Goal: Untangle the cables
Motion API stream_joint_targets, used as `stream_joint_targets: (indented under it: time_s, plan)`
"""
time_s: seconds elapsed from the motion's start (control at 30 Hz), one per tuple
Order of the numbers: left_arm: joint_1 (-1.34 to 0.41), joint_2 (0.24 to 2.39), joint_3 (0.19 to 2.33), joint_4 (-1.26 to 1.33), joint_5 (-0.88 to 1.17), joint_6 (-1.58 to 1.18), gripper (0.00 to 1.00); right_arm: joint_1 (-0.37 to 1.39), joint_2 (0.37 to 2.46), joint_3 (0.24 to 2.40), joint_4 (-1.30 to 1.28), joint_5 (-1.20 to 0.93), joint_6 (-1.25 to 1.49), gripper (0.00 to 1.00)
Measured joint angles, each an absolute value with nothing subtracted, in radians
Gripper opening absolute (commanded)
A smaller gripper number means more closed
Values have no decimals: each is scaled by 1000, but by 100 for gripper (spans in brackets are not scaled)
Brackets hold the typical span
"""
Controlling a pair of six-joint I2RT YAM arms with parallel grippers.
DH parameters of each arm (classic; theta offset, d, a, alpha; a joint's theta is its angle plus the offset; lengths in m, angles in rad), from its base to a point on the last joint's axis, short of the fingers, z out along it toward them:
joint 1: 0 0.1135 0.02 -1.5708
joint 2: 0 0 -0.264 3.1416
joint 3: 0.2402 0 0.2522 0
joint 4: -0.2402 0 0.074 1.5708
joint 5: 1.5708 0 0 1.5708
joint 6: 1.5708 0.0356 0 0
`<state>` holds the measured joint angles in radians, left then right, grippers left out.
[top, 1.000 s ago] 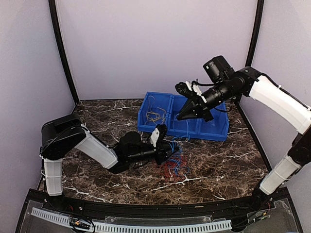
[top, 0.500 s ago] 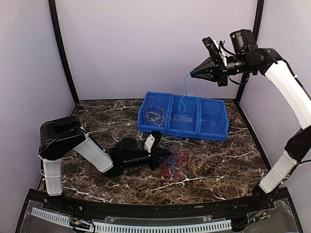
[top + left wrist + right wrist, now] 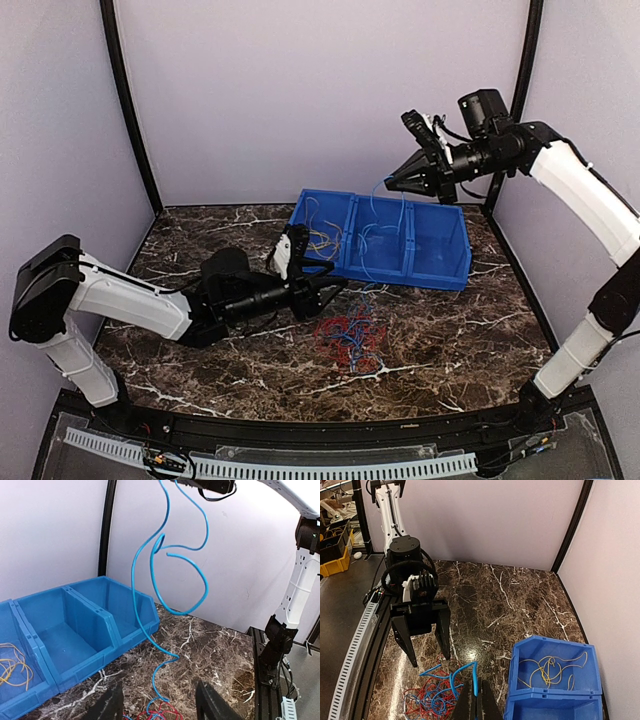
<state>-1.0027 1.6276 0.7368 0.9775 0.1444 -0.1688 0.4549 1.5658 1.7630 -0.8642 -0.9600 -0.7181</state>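
the right pincer (image 3: 388,182), high in the upper right of the top view, is pinching narrow on one blue cable (image 3: 133,580), its fingertips closing on the strand at the bottom edge of its own wrist view (image 3: 475,700). the cable is looping down through the air, passing in front of the blue bin (image 3: 420,268), and its lower end is reaching the tangled bunch of red and blue cables (image 3: 348,338) lying on the marble tabletop (image 3: 450,340) just below the bin. the left pincer (image 3: 325,285) is hovering low at centre frame, just beside that bunch, its fingers (image 3: 112,705) standing wide apart and gripping nothing. the bin is sitting at upper centre with three compartments side by side; the leftmost one is holding a loose curl of yellow wires (image 3: 320,240).
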Motion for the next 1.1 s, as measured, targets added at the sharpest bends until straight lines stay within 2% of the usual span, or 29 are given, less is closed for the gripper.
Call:
stream_joint_targets:
  time_s: [0.13, 0.3, 0.5, 0.6, 0.7, 0.9, 1.1]
  plan:
    - [-1003, 1592, 766, 924, 142, -146, 62, 455, 1550, 1733, -851, -960, -715, 0]
    - [-1007, 1618, 919, 839, 139, -124, 68, 455, 1537, 1701, -837, -962, -704, 0]
    - [-1008, 1744, 1093, 841, 59, -138, 55, 455, 1532, 1697, -834, -971, -695, 0]
    - [-1007, 1821, 1105, 873, 80, -139, 39, 455, 1531, 1704, -835, -973, -693, 0]
    - [-1008, 1911, 1113, 891, 117, -144, 31, 455, 1531, 1734, -845, -977, -692, 0]
    - [-1008, 2013, 1113, 924, 170, -159, 13, 419, 1542, 1922, -868, -1032, -658, 0]
    - [-1008, 2061, 1105, 972, 194, -184, 7, 254, 1562, 2136, -831, -1143, -580, 0]
